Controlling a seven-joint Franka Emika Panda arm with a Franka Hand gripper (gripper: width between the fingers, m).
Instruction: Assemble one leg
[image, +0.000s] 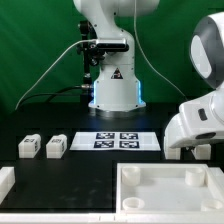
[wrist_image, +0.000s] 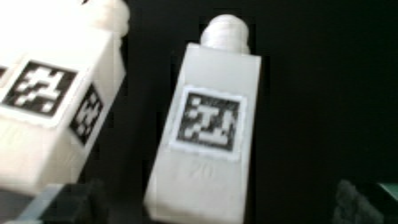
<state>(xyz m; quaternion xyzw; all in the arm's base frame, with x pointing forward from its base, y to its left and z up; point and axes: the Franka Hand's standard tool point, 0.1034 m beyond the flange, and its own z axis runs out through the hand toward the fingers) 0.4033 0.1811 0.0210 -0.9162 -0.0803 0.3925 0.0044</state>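
While the gripper (wrist_image: 217, 204) hangs wide open and empty, 1 leg (wrist_image: 214, 115) lies between its fingers (wrist_image: 68, 203), so it should descend centred, clear of the neighbouring leg (wrist_image: 63, 95) just outside them.

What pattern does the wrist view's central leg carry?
A black-and-white square tag on the white leg; wrist view best.

A white, rounded shell is seen on the arm (image: 203, 118), with grey at the joints. On the pedestal (image: 113, 90) a dark triangular sticker (image: 115, 75) is carried, a bluish glow is shown beneath, and a thin cable (image: 48, 68) is attached. The fingers (wrist_image: 68, 205) of the claw (image: 196, 151) appear dark, though blurred.
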